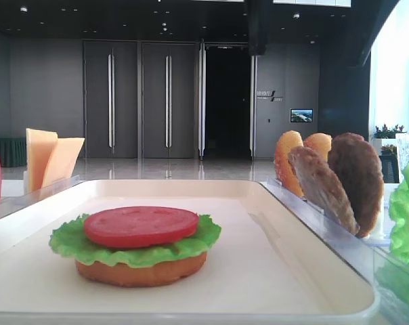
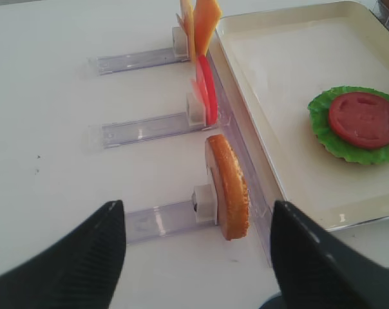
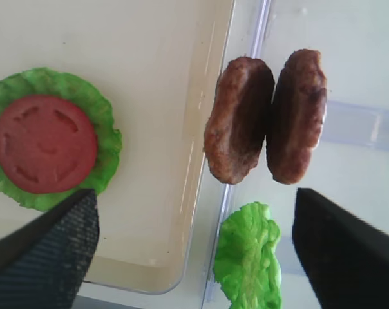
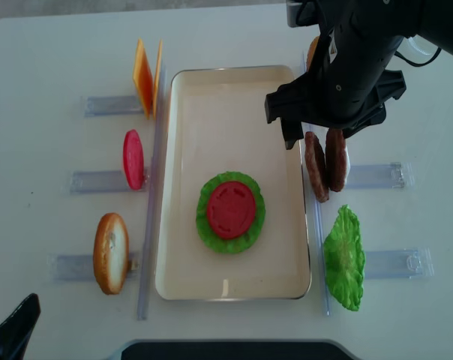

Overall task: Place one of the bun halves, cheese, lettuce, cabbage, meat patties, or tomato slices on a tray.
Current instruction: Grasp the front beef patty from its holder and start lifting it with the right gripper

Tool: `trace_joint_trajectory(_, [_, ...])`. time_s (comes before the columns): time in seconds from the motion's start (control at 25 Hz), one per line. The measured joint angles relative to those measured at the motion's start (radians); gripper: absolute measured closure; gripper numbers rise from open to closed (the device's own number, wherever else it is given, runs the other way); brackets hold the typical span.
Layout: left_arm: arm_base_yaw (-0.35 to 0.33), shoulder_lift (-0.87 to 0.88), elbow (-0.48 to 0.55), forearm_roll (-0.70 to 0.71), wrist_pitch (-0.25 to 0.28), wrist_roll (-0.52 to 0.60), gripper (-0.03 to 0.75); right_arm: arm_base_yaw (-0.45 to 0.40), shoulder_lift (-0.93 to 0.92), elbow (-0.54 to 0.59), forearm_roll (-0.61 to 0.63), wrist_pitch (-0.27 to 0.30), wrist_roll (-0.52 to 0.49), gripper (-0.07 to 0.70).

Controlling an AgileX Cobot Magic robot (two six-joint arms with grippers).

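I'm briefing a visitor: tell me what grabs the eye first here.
A half-built burger sits mid-way on the cream rectangular tray: a round red tomato slice on frilly green lettuce over an orange-tan bun half. Right of the tray, the open black right gripper hangs above two grey-brown meat patties standing on edge.

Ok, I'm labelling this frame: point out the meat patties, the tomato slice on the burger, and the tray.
meat patties (image 3: pixel 238 121): right wrist view, left patty's face.
tomato slice (image 3: pixel 44 144): right wrist view, its centre.
tray (image 4: pixel 234 296): overhead view, near rim.
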Motion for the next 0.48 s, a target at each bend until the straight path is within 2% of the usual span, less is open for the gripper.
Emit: trace_joint_trajectory(0.48, [0.000, 0.000, 0.000, 0.000, 0.000, 0.000, 0.181, 0.000, 0.059, -0.003, 0.000, -0.033, 0.000, 0.051])
